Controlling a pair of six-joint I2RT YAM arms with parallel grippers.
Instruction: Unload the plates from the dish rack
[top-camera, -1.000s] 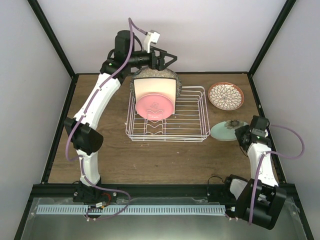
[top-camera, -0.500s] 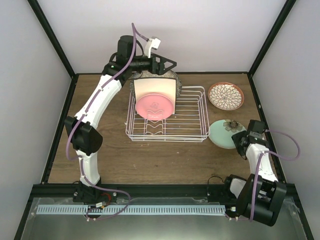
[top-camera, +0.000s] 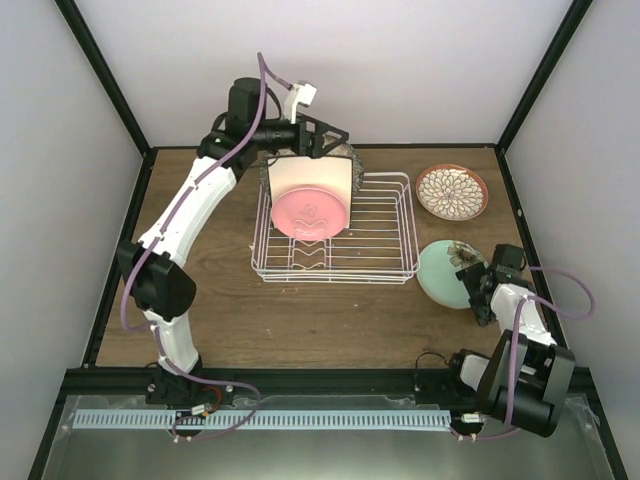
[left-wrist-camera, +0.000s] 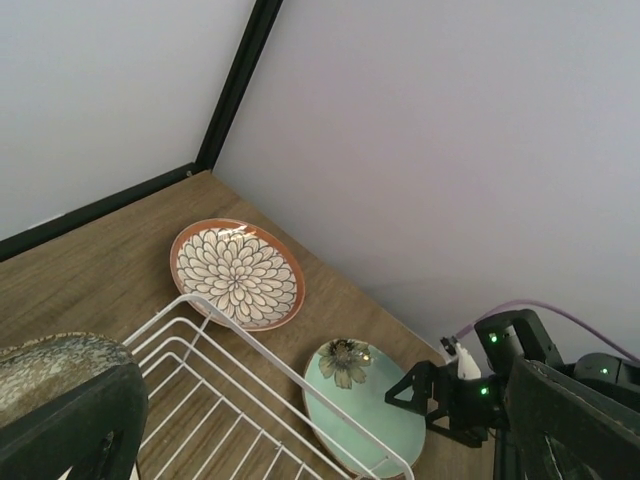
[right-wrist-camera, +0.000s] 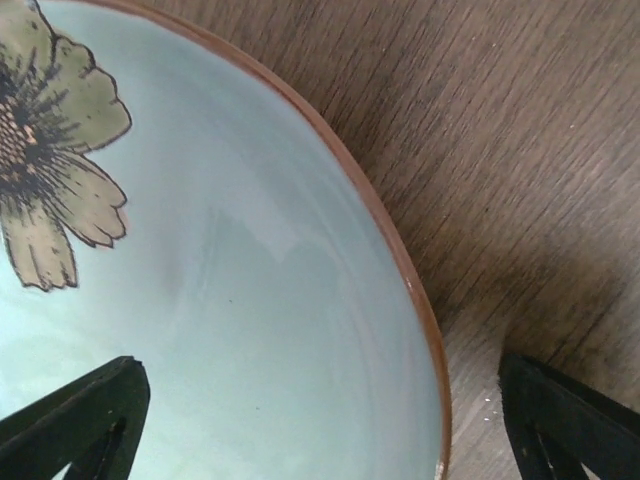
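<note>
The white wire dish rack stands mid-table. At its back left, three plates lean upright: a pink round one in front, a cream square one behind it, and a speckled grey one at the back. My left gripper hovers open just above their top edges. The speckled plate's rim shows beside its finger. Right of the rack, the floral plate and the mint-green plate lie on the table. My right gripper is open at the mint plate's near right rim, one finger over the plate and one over the wood.
The wooden table is boxed in by black frame posts and pale walls on three sides. The rack's right half holds no dishes. The right arm's base sits at the near right corner.
My right gripper has lowered the mint-green plate toward me onto the table and opened, letting it go. The left gripper has shifted slightly above the rack's back.
</note>
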